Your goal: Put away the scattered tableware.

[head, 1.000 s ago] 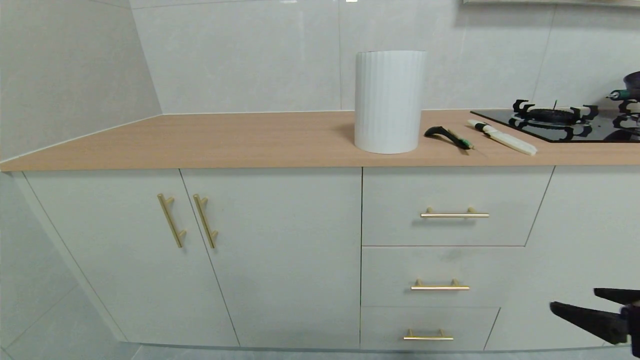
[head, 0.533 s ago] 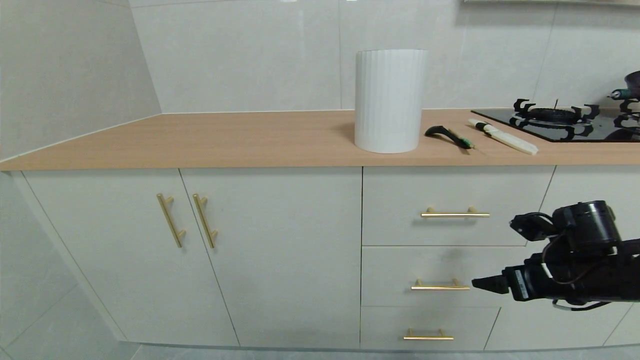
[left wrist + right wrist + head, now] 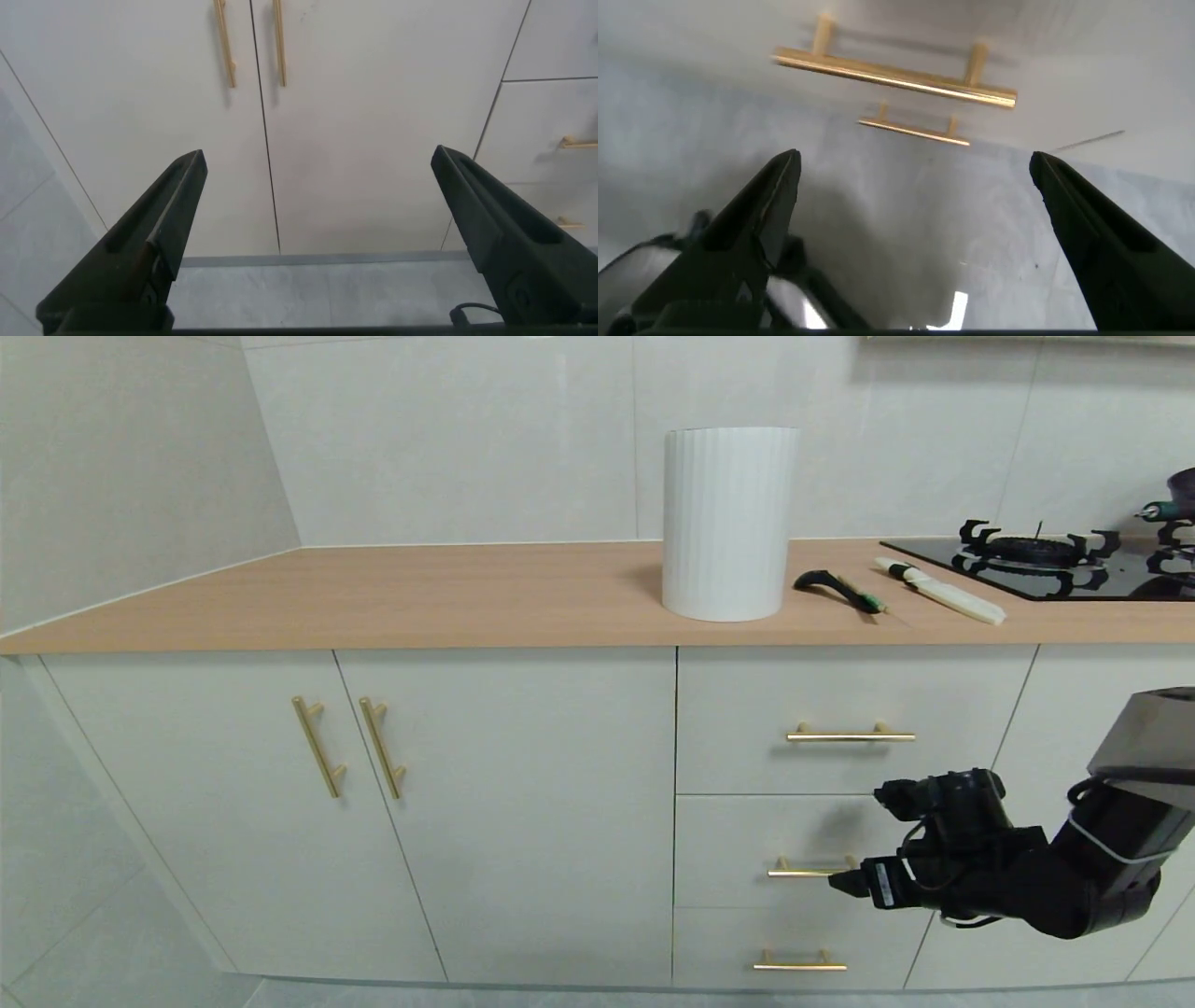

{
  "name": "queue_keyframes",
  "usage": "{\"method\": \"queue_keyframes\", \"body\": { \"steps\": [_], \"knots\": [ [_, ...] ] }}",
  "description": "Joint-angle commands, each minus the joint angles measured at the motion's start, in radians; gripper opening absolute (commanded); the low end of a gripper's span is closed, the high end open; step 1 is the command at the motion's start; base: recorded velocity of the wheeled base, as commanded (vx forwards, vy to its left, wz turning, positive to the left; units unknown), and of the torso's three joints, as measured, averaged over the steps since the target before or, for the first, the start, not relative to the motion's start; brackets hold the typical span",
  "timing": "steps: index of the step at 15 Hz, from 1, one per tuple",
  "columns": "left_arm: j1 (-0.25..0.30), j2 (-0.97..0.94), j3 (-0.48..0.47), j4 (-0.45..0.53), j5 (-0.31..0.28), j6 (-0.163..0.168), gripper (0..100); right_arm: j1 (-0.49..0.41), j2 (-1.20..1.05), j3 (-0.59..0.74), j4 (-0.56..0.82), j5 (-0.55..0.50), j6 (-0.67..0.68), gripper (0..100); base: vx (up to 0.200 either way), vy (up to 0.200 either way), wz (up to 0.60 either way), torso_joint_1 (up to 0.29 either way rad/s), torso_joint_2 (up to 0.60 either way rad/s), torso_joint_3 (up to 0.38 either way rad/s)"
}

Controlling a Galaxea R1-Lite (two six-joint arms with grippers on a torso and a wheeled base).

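Black, green-tipped utensil point(image 3: 834, 586) and cream knife point(image 3: 941, 591) lie on the tabletop point(image 3: 420, 597); left claw point(image 3: 318, 157) and right claw point(image 3: 915, 168) gape wide, empty.

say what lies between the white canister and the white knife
A black utensil with a green tip lies on the counter between the canister and the knife, in the head view.

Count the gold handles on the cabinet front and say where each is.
5. The left door handle and right door handle stand upright side by side; the top drawer handle, middle drawer handle and bottom drawer handle lie level, stacked.
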Motion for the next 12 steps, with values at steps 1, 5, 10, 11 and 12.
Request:
{"method": "queue_keyframes", "body": {
  "steps": [1,5,10,11,12],
  "knots": [
    [0.000,0.000,0.000,0.000,0.000,0.000,100,0.016,0.054,-0.001,-0.013,-0.011,0.010,100,0.000,0.000,0.00,0.000,0.00,0.000],
    [0.000,0.000,0.000,0.000,0.000,0.000,100,0.029,0.134,-0.001,-0.185,-0.094,0.031,100,0.000,0.000,0.00,0.000,0.00,0.000],
    [0.000,0.000,0.000,0.000,0.000,0.000,100,0.029,0.203,-0.013,-0.300,-0.152,0.028,100,0.000,0.000,0.00,0.000,0.00,0.000],
    [0.000,0.000,0.000,0.000,0.000,0.000,100,0.029,0.211,-0.029,-0.300,-0.166,0.029,100,0.000,0.000,0.00,0.000,0.00,0.000],
    [0.000,0.000,0.000,0.000,0.000,0.000,100,0.029,0.220,-0.041,-0.300,-0.177,0.029,100,0.000,0.000,0.00,0.000,0.00,0.000]
  ]
}}
